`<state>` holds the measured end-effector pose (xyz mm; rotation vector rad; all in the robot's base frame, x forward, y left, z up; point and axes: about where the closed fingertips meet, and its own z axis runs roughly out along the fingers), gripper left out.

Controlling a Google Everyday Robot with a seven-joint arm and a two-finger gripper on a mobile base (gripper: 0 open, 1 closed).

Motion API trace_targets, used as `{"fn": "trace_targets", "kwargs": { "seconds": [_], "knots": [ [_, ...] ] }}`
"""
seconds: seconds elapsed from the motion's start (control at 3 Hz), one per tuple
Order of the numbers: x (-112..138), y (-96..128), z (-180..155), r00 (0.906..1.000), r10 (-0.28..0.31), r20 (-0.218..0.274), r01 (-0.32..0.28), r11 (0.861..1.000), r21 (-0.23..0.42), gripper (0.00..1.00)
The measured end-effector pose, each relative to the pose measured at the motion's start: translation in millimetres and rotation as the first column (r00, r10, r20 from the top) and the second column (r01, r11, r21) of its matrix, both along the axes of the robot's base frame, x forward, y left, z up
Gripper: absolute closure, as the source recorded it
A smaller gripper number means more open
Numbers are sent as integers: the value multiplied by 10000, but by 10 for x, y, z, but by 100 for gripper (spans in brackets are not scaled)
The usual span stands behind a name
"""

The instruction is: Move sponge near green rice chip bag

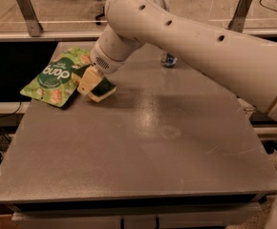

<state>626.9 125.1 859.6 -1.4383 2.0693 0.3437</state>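
Observation:
The green rice chip bag (54,78) lies flat at the table's far left, with white "dang" lettering. The sponge (105,90), dark green face over pale yellow foam, is low over the table just right of the bag's edge. My gripper (90,81) reaches down from the big white arm (186,42) and is opening at the sponge, its pale fingers (88,80) over the sponge's left end. I cannot tell whether the sponge touches the table. It sits right beside the bag, almost touching it.
A blue drink can (167,59) stands at the far middle of the grey table (143,147), partly hidden behind my arm. A rail with metal posts (27,13) runs behind the table. The table's left edge is just under the bag.

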Motion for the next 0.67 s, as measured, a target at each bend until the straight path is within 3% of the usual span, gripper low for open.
{"fn": "trace_targets", "kwargs": {
  "seconds": [0.33, 0.67],
  "knots": [
    [16, 9, -13, 10000, -8, -7, 8, 10000, 6, 0],
    [85, -123, 24, 9994, -341, 76, 341, 9994, 74, 0]
  ]
}}
